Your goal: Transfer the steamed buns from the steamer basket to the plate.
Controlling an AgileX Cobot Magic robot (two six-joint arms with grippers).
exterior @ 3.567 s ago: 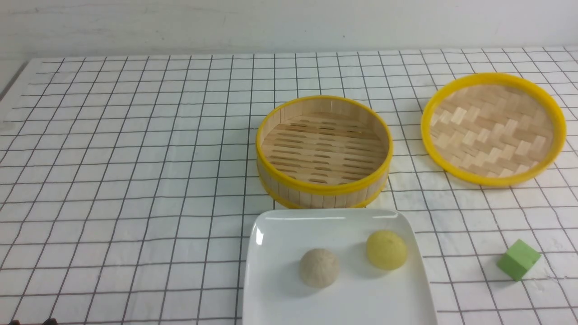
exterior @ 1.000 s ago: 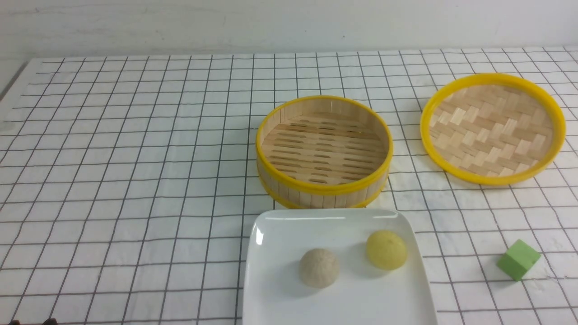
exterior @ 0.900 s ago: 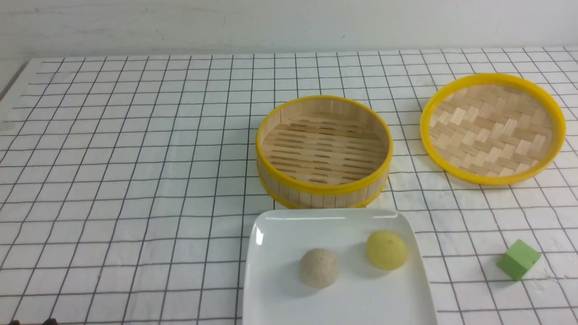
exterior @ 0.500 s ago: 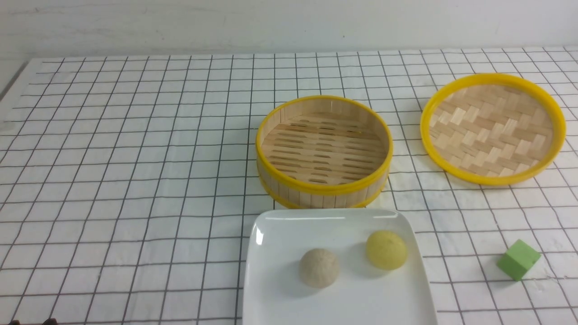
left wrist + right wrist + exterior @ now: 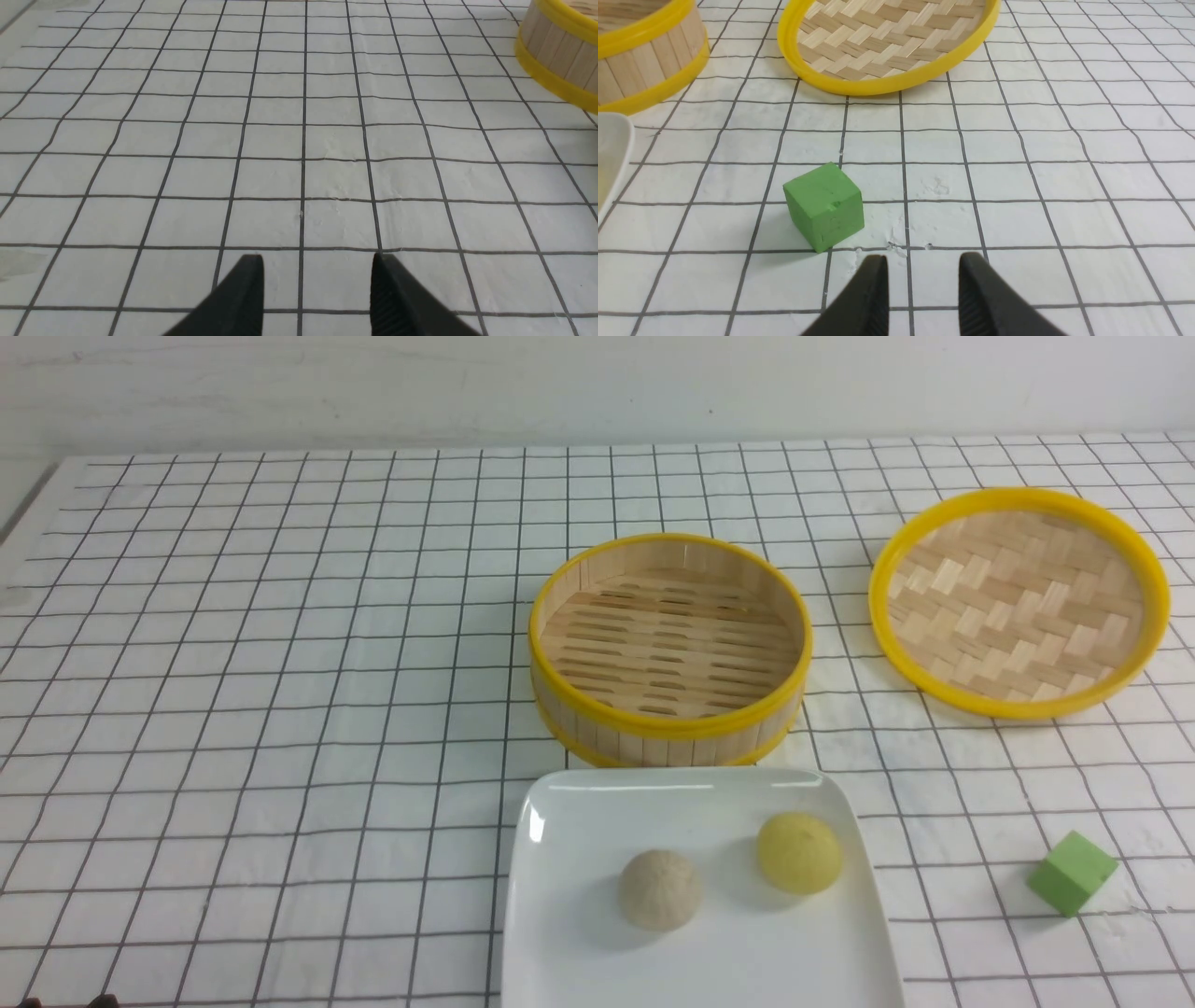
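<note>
— Nothing has been moved since the earlier frame: both buns, grey (image 5: 660,889) and yellow (image 5: 799,852), are seen on the plate (image 5: 579,821); the basket (image 5: 669,728) lies empty.

— Left gripper (image 5: 317,270) and right gripper (image 5: 923,269) are held apart, empty, well short of the plate. Buns are judged soft and light; if regripped, they should be pinched gently across the dome's sides.

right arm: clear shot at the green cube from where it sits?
Probably yes. The right hand is open and empty, the green cube sits just ahead on bare cloth, and nothing lies between; the plate stays off to one side.
</note>
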